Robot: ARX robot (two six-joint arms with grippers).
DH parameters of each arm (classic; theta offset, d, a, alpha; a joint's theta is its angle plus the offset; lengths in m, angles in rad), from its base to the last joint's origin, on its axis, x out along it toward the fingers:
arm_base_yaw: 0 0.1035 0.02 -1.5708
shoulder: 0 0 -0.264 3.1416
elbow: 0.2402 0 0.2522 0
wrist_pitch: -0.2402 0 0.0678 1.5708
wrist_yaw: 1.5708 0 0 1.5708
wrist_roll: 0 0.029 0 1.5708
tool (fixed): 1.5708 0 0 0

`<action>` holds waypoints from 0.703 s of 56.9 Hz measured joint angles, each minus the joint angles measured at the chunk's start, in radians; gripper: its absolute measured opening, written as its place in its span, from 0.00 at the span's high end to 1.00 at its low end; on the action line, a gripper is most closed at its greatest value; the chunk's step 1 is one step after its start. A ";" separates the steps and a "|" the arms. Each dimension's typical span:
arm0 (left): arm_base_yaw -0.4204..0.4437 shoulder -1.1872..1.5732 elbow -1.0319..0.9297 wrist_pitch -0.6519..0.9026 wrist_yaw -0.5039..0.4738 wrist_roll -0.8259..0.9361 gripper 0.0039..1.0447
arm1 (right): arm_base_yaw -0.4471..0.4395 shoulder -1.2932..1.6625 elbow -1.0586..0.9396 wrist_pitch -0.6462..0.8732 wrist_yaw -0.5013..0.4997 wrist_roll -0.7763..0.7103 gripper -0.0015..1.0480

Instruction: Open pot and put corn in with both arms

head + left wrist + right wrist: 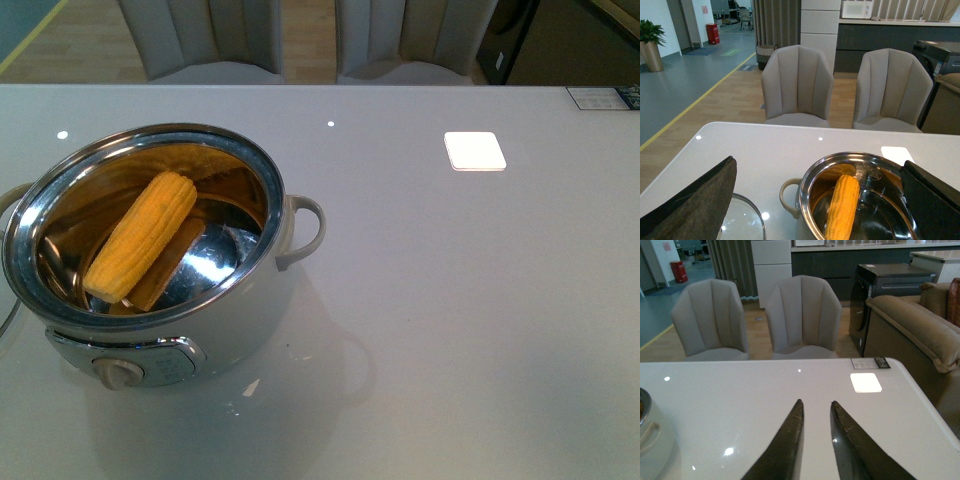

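The round cream-white pot looks like smooth glossy plastic, its interior mirror-bright steel; the yellow corn cob is bumpy and matt; the white table is glossy.

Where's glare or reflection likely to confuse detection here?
Front view: bright ceiling-light patch on the glossy table; the corn mirrors in the pot steel. Left wrist view: glare spot on the glass lid. Right wrist view: same patch, smaller spots.

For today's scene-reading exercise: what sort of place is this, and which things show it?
Probably an office lounge or showroom: a white table with upholstered chairs, a sofa, and a corridor with a floor line.
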 joint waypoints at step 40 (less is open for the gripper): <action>0.000 0.000 0.000 0.000 0.000 0.000 0.06 | 0.000 0.000 0.000 0.000 0.000 0.000 0.08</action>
